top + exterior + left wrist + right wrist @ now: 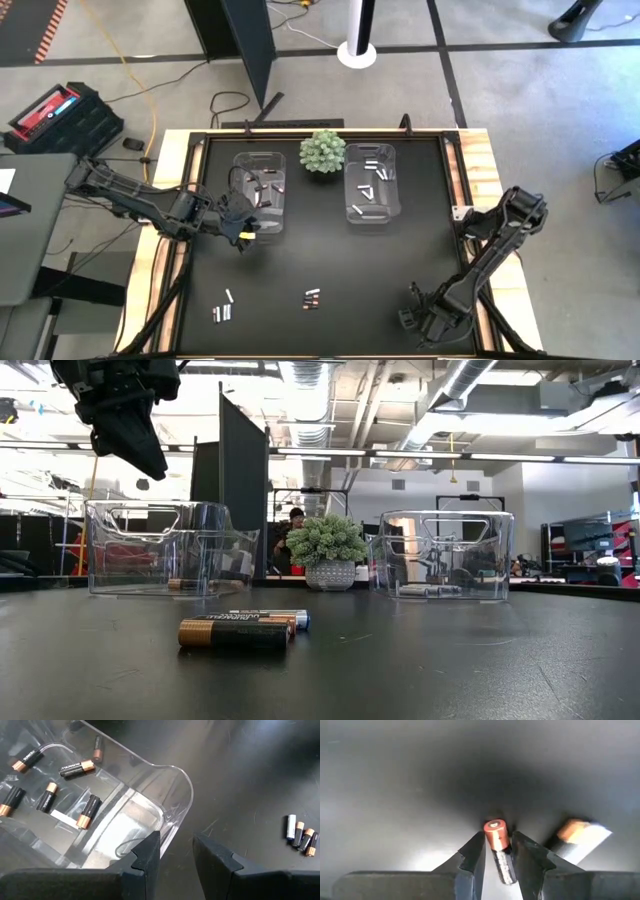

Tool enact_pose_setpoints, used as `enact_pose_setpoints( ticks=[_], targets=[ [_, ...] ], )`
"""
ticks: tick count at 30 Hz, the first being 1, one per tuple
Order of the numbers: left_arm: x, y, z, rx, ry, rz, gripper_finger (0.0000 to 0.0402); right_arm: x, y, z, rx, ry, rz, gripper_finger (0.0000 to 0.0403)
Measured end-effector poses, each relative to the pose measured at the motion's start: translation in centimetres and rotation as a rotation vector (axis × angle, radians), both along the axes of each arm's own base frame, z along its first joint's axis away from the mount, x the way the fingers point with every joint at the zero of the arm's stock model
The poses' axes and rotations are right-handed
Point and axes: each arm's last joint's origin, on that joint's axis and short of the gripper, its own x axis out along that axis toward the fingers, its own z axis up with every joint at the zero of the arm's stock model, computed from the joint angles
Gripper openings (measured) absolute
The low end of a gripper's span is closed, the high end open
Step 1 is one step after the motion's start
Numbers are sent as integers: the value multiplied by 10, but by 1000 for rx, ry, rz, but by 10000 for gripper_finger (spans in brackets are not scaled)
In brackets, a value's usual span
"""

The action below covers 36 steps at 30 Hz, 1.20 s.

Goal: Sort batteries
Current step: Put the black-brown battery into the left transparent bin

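Note:
Dark copper-ended batteries [80, 768] lie in the left clear bin [260, 190], pale ones [372, 185] in the right clear bin [372, 212]. Loose batteries lie on the black table near its front edge [222, 312] [311, 298]. My left gripper [176, 845] hangs open and empty over the left bin's near corner [175, 785]. My right gripper [497, 840] is low over the table's near right part [415, 318], pointing down, shut on a dark copper-ended battery [496, 837]. Another battery [575, 837] lies just beside it. My right gripper has the dark battery between its two fingers, which stand on its long sides just behind the copper end [495, 832]. The fingers come from above, pointing down, and lie across it. Whether it is clear of the table does not show.
A green spiky ball plant [323, 150] stands between the two bins at the far side. Wooden rails [170, 170] run along the table's left and right edges. Bare black tabletop [350, 270] lies between the bins and the loose batteries.

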Motion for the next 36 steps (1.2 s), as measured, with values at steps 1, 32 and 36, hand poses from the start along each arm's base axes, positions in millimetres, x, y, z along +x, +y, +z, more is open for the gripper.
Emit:
enact_pose_setpoints(
  ticks=[1, 32, 36],
  targets=[
    [0, 0, 0, 0, 0, 0, 112, 1, 0, 0, -3, -12, -3, 113],
    [0, 0, 0, -18, -8, 21, 112, 14, 5, 2, 127, -55, 104, 36],
    [0, 0, 0, -18, -8, 21, 112, 21, -1, 2, 119, -63, 148, 6]
  ],
)
